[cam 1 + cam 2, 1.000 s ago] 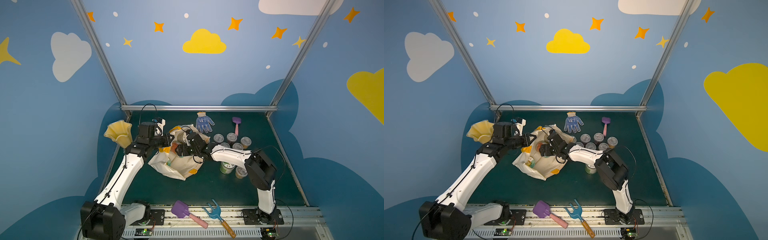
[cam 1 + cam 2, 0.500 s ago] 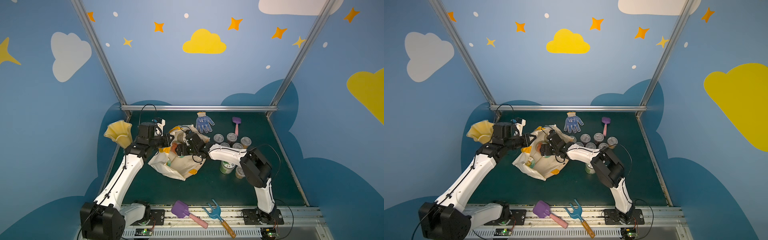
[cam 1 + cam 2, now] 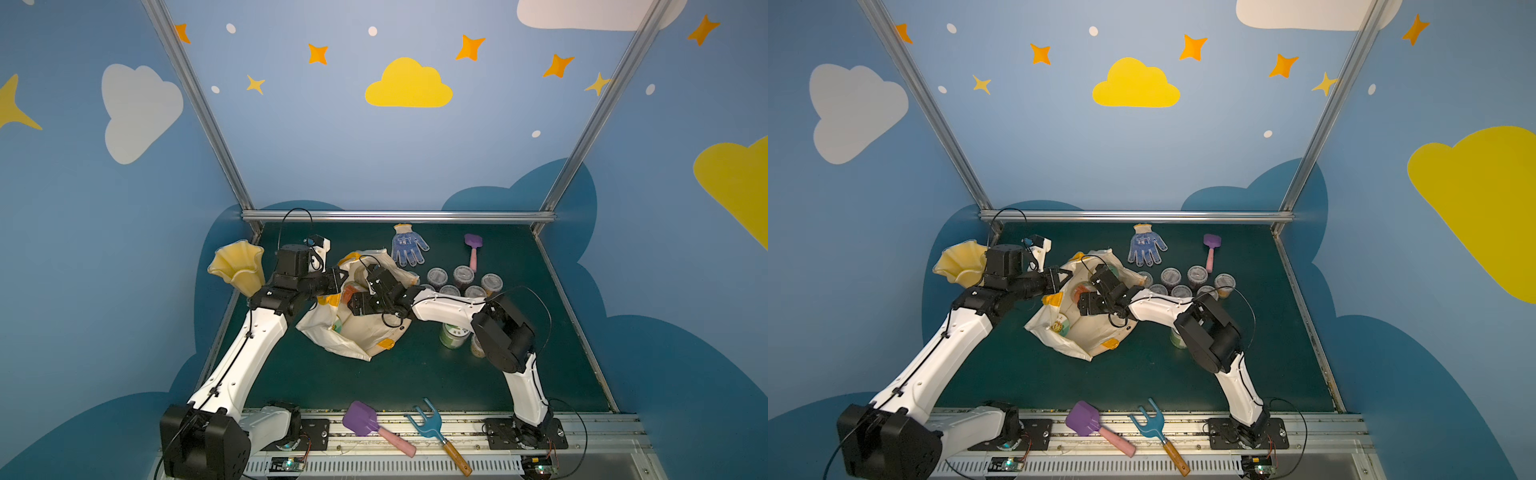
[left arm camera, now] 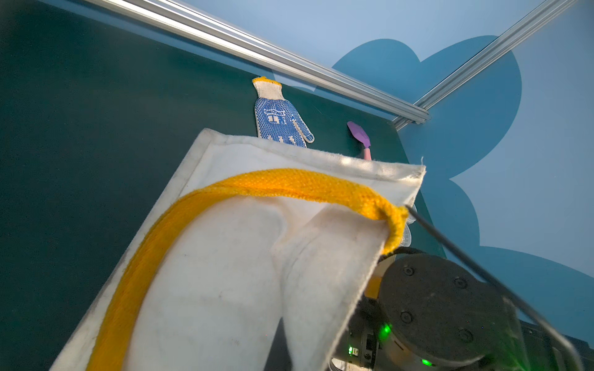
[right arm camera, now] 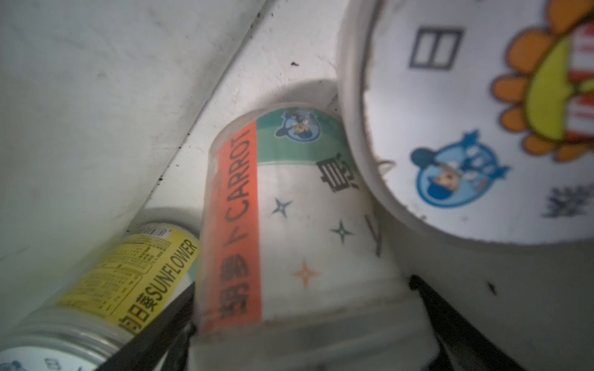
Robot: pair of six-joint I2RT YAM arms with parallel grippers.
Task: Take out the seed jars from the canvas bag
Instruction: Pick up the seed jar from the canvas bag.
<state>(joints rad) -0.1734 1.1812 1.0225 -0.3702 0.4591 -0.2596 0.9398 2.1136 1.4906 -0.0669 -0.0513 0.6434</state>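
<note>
My left claw (image 3: 1064, 275) clamping shut on rim of cream canvas bag with yellow handles (image 3: 365, 332). Bag slumping on dark green table (image 3: 415, 374), nearer left edge. My right claw (image 5: 303, 289) sitting inside bag, jaws gaping wide, straddling clear plastic jar with orange CARROT label (image 5: 289, 208); contact unclear. Yellow-labelled SUNFLOWER jar (image 5: 135, 273) lying just beside.

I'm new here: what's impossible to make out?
How many remain in the canvas bag: in both top views the right arm and cloth folds cover the opening.
The right hand: right wrist view shows fingers flanking the carrot jar; contact unclear, blurred.
The left hand: small in top views; in the left wrist view cloth covers it.
One jar behind that arm: in a top view, label hidden.
</note>
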